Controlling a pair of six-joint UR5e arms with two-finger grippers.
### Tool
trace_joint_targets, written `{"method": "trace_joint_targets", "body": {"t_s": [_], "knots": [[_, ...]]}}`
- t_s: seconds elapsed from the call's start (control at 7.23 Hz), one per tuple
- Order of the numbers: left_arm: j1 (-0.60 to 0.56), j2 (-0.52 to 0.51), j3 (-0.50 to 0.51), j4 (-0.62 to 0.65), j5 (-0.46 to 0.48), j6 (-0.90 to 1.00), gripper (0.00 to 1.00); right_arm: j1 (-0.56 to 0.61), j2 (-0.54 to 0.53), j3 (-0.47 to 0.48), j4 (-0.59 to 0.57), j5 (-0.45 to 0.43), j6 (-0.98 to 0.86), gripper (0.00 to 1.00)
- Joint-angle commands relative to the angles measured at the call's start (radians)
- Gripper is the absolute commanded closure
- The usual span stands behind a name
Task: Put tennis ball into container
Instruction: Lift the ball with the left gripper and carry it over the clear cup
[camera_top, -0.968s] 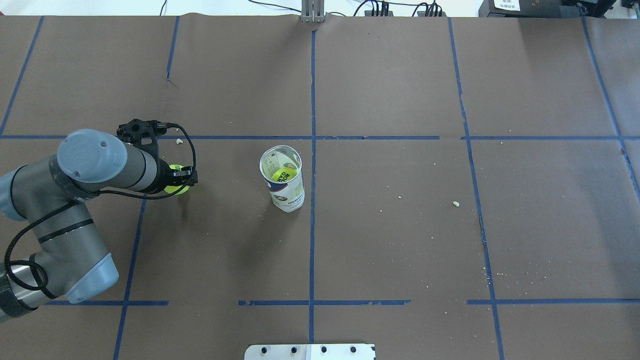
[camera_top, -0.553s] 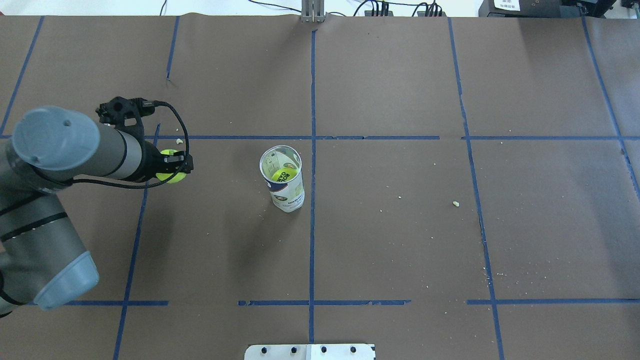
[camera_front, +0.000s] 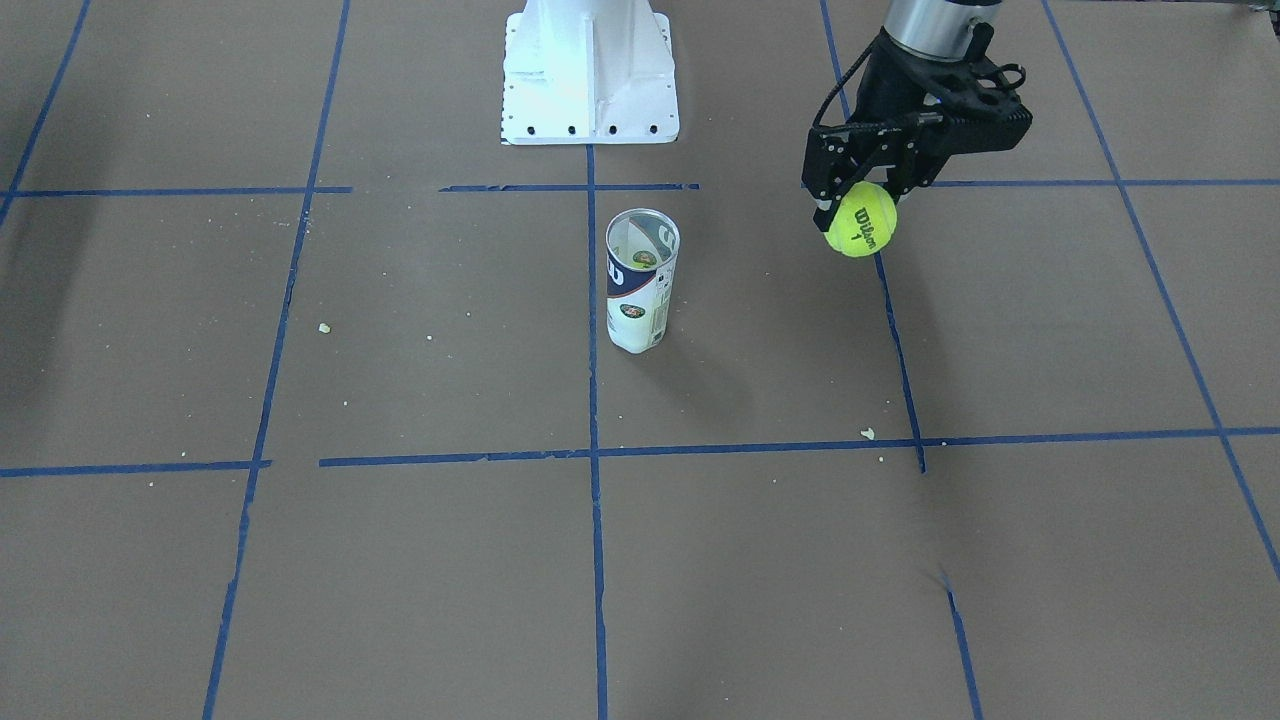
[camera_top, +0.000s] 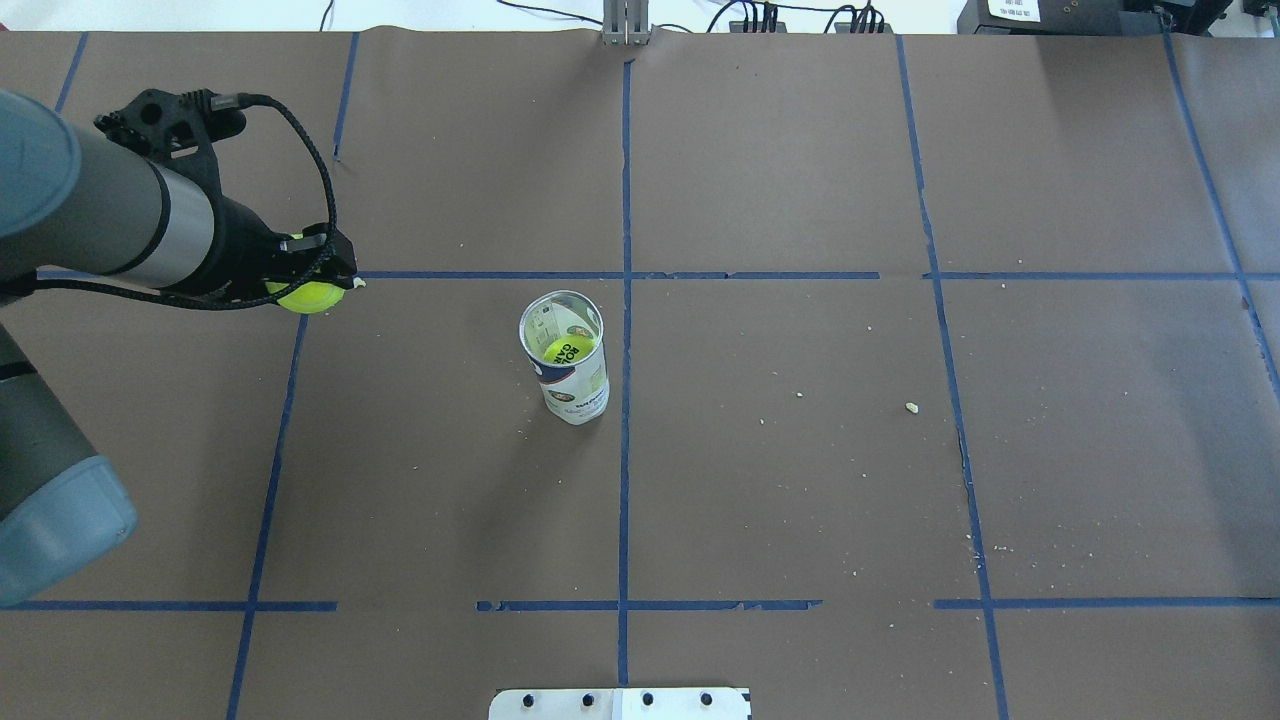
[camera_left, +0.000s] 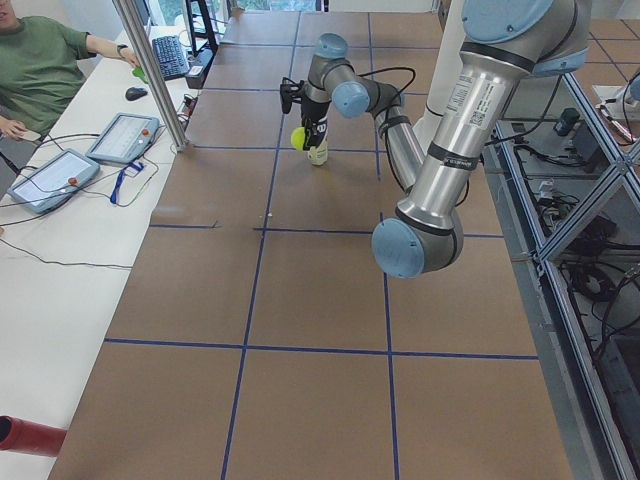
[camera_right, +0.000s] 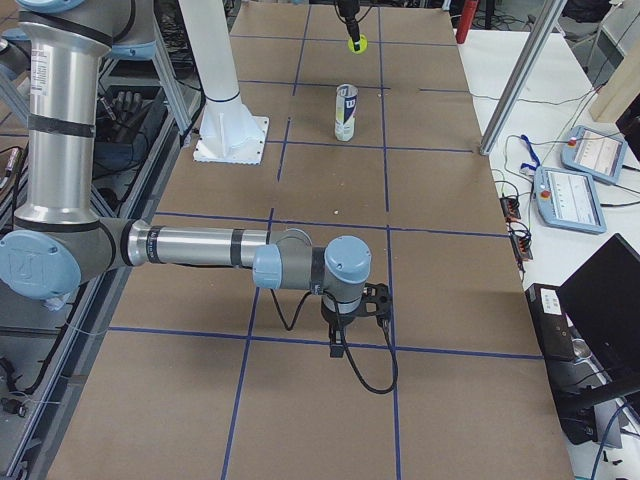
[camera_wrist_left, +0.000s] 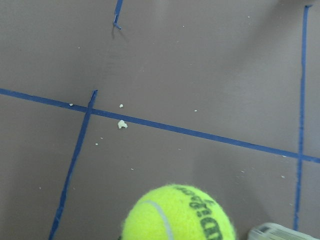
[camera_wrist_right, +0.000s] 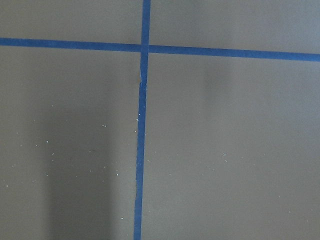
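Left tool (camera_front: 858, 212), gripping tennis ball (camera_front: 862, 224), has risen well above table (camera_front: 420, 560) since a second ago

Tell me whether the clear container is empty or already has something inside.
Not empty. The overhead view looks down through the open top of the upright container and shows a yellow-green ball lying inside.

Silver-grey arms (camera_right: 190, 246) with pale blue joint caps (camera_left: 410, 250); black, cabled left hand (camera_front: 860, 208).
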Motion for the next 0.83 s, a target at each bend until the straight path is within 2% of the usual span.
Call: {"method": "trace_joint_targets", "body": {"t_s": [0.0, 0.28, 0.69], "knots": [[0.037, -0.177, 0.059, 0.115, -0.029, -0.110, 1.00, 0.000, -0.001, 0.000, 0.000, 0.000, 0.000, 0.00], [0.116, -0.352, 0.242, 0.132, -0.024, -0.197, 1.00, 0.000, -0.001, 0.000, 0.000, 0.000, 0.000, 0.00], [0.153, -0.414, 0.338, 0.126, -0.006, -0.236, 0.98, 0.000, 0.001, 0.000, 0.000, 0.000, 0.000, 0.00]]}}
